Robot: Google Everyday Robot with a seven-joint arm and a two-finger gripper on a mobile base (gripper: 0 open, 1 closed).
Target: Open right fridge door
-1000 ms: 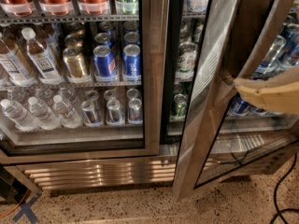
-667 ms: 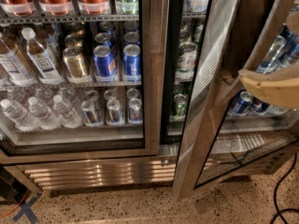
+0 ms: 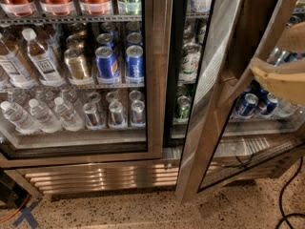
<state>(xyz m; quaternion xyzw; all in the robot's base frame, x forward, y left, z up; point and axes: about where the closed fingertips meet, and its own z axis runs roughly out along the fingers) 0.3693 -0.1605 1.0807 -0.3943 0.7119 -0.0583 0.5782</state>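
Observation:
The right fridge door (image 3: 202, 147) stands partly open, swung out toward me, its brushed-steel frame running slantwise from the top right down to the floor. Behind it the open compartment shows shelves with green cans (image 3: 189, 61) and blue cans (image 3: 248, 104). My gripper (image 3: 274, 75), tan-coloured, comes in from the right edge at mid height and sits at the outer side of the door's frame, level with the middle shelf.
The left glass door (image 3: 155, 70) is closed, with water bottles (image 3: 43, 56), gold cans (image 3: 76, 63) and blue cans (image 3: 107, 61) behind it. A steel vent grille (image 3: 100, 175) runs along the base. A black cable (image 3: 286, 199) lies on the speckled floor at right. Blue tape (image 3: 26, 216) marks the floor at left.
The gripper has hardly moved, and the right door's free edge is about where it was.

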